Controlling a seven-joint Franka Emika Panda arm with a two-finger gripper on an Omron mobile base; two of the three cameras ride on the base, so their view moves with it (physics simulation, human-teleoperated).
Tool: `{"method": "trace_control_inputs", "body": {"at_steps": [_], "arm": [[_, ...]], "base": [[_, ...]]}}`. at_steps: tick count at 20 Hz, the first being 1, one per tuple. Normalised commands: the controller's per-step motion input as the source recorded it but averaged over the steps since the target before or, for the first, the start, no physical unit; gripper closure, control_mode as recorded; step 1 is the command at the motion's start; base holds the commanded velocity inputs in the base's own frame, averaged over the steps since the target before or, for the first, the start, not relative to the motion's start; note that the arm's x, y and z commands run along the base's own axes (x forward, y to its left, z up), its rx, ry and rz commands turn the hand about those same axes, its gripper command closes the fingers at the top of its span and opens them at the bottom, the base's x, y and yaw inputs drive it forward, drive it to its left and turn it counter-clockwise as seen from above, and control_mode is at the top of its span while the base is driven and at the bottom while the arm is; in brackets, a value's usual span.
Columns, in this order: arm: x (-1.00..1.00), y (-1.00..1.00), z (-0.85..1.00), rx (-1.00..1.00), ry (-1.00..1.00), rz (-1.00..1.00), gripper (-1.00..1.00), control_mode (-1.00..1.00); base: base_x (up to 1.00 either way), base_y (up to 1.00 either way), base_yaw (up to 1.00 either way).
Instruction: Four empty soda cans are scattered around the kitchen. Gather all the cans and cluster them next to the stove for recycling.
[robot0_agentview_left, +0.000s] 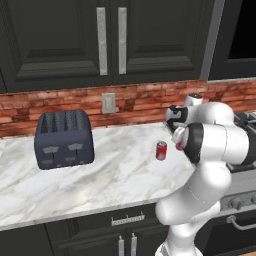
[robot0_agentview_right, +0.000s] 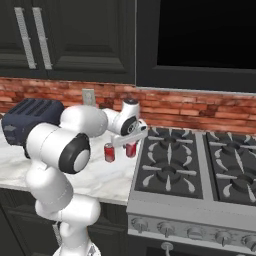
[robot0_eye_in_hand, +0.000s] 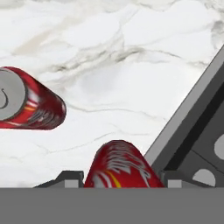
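Note:
My gripper is shut on a red soda can, which hangs upright just left of the stove, low over the marble counter. In the hand view this can sits between the two finger tips, and the stove's grey side runs right beside it. A second red soda can stands upright on the counter a short way to the left; it also appears in the hand view and the left base view. Whether the held can touches the counter I cannot tell.
A dark blue-grey toaster sits at the back left of the counter. A wall outlet is set in the brick backsplash, and dark cabinets hang overhead. The stove's knobs line its front, with black grates on top.

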Motion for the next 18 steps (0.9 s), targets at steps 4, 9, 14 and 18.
{"method": "trace_control_inputs", "body": {"at_steps": [4,9,14,18], "arm": [[0.15,0.00,-0.15,0.00,-0.01,0.30,1.00,-1.00],[0.20,0.00,-0.18,0.00,-0.01,0.26,1.00,-1.00],[0.29,0.00,-0.22,0.00,-0.01,0.22,1.00,-1.00],[0.27,0.02,-0.20,0.00,0.00,0.18,1.00,-1.00]], "base": [[0.00,0.00,0.00],[0.00,0.00,0.00],[0.00,0.00,0.00],[0.00,0.00,0.00]]}}
